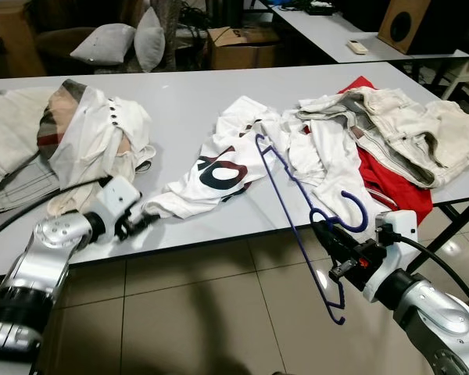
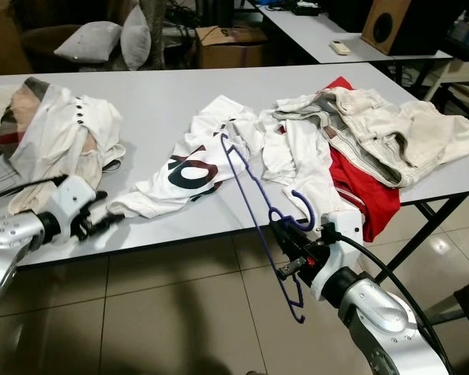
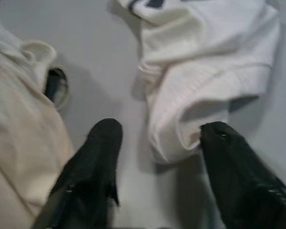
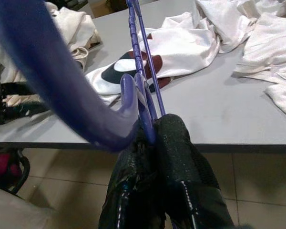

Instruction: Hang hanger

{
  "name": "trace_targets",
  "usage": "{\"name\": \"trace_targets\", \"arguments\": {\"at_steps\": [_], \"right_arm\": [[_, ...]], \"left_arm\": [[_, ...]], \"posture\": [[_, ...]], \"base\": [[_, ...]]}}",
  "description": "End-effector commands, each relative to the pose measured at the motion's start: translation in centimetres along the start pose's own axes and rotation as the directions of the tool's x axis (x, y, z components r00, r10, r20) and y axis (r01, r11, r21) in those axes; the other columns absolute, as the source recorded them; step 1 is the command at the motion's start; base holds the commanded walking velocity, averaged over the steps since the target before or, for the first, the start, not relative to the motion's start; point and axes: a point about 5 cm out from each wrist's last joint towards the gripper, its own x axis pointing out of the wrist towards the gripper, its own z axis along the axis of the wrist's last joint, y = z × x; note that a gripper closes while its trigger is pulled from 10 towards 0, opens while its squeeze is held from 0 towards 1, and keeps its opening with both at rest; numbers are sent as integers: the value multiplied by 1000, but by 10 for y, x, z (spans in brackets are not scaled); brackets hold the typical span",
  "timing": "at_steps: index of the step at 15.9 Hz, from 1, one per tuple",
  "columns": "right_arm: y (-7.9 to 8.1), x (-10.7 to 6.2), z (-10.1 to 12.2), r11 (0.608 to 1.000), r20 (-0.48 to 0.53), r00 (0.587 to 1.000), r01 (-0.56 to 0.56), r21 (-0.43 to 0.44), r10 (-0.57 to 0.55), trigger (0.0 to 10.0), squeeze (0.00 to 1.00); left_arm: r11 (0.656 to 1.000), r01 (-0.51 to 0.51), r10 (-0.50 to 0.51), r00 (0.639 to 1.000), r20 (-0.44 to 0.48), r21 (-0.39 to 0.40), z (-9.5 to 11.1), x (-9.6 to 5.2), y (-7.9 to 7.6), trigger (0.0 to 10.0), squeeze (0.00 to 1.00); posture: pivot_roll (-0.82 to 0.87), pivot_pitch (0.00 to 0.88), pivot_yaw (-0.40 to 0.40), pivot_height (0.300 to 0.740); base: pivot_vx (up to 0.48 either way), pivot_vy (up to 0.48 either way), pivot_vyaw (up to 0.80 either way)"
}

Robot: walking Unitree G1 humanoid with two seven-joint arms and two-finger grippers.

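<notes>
Hanger [image 1: 297, 195] (hook blurred) pinched in right gripper [image 1: 332, 234].

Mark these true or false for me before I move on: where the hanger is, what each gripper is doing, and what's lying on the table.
1. The right gripper is shut on the blue hanger. True.
2. The hanger lies flat on the table. False: it is held tilted, one end over the printed white shirt, the other below the table edge.
3. The left gripper has its fingers open at the shirt's sleeve. True.
4. The left gripper holds the red garment. False: that garment lies on the table's right side, under the pale clothes.
5. A cardboard box stands behind the table. True.
</notes>
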Motion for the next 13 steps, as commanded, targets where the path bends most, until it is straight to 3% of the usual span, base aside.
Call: {"name": "trace_targets", "arguments": {"at_steps": [1, 4, 10, 13], "right_arm": [[1, 0, 5, 1000, 20, 1000, -9, -23, 10, 10000, 0], [2, 0, 4, 1000, 19, 1000, -15, -23, 16, 10000, 0], [5, 1, 2, 999, 16, 999, -28, -24, 28, 10000, 0], [6, 1, 1, 999, 13, 999, -47, -25, 48, 10000, 0]], "left_arm": [[999, -34, 35, 999, 23, -19, 5, 2, 5, 0, 0], [998, -36, 38, 999, 34, -59, 5, 4, 7, 0, 0], [999, 1, -1, 1000, -6, -49, -1, 7, 6, 0, 0], [998, 4, -3, 1000, 25, -65, 2, 9, 6, 0, 0]], "posture": [[-86, 0, -26, 740], [-88, 0, -20, 740], [-86, 0, -15, 740], [-85, 0, -15, 740]], "base": [[0, 0, 0], [0, 0, 0], [0, 0, 0], [0, 0, 0]]}}
